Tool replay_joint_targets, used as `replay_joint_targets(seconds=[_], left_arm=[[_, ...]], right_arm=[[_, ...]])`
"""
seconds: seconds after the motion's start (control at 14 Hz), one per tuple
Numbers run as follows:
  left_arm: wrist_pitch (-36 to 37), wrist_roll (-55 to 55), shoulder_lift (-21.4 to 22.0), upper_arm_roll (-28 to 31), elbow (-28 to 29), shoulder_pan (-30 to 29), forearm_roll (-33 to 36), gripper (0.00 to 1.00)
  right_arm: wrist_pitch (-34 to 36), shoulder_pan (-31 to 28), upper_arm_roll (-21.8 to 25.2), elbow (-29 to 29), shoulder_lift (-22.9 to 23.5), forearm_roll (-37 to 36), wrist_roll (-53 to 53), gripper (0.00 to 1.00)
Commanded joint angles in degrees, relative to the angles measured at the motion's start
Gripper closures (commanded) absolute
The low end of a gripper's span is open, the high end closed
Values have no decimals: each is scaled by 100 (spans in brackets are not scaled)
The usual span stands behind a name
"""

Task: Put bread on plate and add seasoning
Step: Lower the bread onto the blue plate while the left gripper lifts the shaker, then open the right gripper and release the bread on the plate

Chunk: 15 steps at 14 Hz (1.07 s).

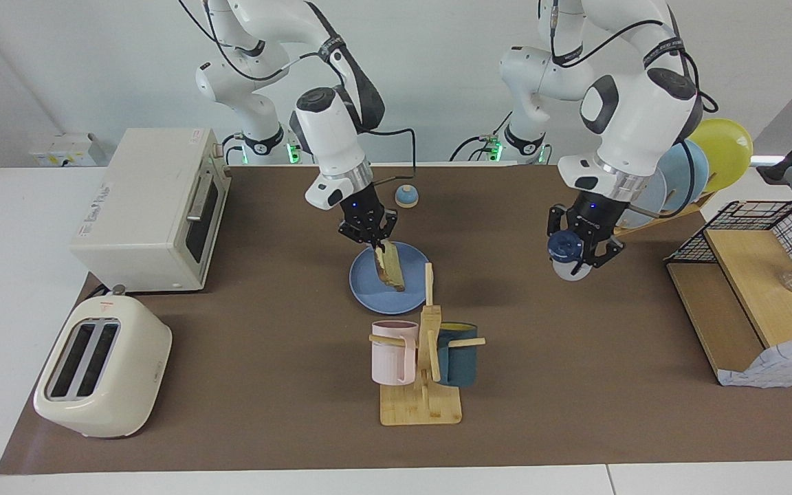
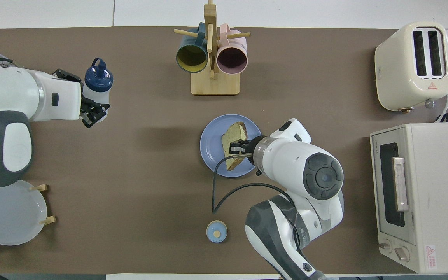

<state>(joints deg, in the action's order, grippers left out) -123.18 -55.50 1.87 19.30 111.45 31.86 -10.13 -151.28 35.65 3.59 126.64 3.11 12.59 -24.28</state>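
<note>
You are looking at the right gripper (image 1: 374, 240) clamping the bread (image 1: 389, 269) by its upper edge, the slice leaning steeply with its lower corner down on the plate (image 1: 366, 285); in the overhead view the bread (image 2: 235, 144) is lying with its long axis running from the robots' side toward the mug rack (image 2: 213, 58), and it is sitting wholly within the plate's (image 2: 212, 155) rim. The move ahead is turning, I judge, on that tilt: the slice is tipping away from the fingers toward the left arm's side, so letting go there should lay it flat on the plate rather than off it. The left gripper (image 1: 583, 251) is squeezing the seasoning (image 1: 566, 254) around its pale body, cap pointing away from the wrist, and it is hanging in the air over bare mat toward the left arm's end of the table, well apart from the plate. The left arm is the one that is carrying the bottle, so you are needing it over the plate next. The plate is holding only the bread; the pink mug (image 1: 392, 351) and teal mug (image 1: 458, 353) are hanging on the rack's pegs.
</note>
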Motion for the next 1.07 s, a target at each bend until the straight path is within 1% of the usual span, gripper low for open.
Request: replay_joint_targets(seconds=[0.0, 0.07, 0.14, 0.29, 0.36, 0.43, 0.5, 0.64, 0.79, 1.0], left_arm=[[556, -786, 445, -31, 281, 22, 28, 100], [715, -787, 498, -57, 316, 39, 150, 100], [864, -804, 611, -84, 360, 135, 351, 100], [918, -822, 831, -119, 587, 355, 607, 100], [953, -813, 919, -189, 693, 460, 704, 100], [971, -787, 990, -216, 825, 479, 714, 100], [963, -761, 1077, -285, 948, 479, 714, 100], [788, -752, 1271, -321, 1316, 479, 714, 100], [541, -830, 1394, -417, 1572, 488, 714, 100], [497, -840, 1465, -523, 1687, 497, 714, 100]], right_arm=[[-121, -23, 11, 230, -188, 138, 11, 100], [-112, -23, 11, 239, -188, 138, -41, 100], [-103, -23, 11, 239, -188, 138, -42, 90], [-103, -23, 11, 274, -197, 138, -24, 78], [-103, -23, 19, 265, -197, 138, 20, 55], [-112, -40, 19, 248, -188, 138, 29, 17], [-103, -84, 19, 230, -179, 138, 38, 0], [-86, -146, 28, 178, -153, 138, 38, 0], [-59, -224, 28, -33, -83, 130, 38, 0], [-59, -313, 28, -183, -12, 121, 38, 0]])
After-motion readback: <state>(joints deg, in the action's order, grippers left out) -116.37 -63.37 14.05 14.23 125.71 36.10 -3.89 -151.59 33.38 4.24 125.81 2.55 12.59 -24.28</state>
